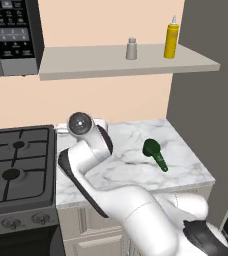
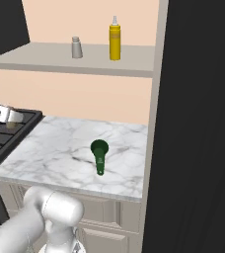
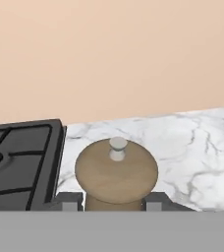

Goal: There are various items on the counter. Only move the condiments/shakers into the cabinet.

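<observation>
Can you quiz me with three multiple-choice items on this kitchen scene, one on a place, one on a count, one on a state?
1. Where does the yellow squeeze bottle stand?
A. on the stove
B. on the wall shelf
C. on the marble counter

2. How many condiment containers stand on that shelf?
A. two
B. three
C. none

3. What is the tool doing?
A. open over the stove
B. shut on the dark green long-handled thing
C. shut on the brown shaker

Answers:
1. B, the bottle stands on the shelf to the right of the grey shaker.
2. A, the grey shaker and the yellow bottle are up there.
3. C, the hand view has both fingertips against the brown shaker's sides, while the green thing lies alone on the counter.
</observation>
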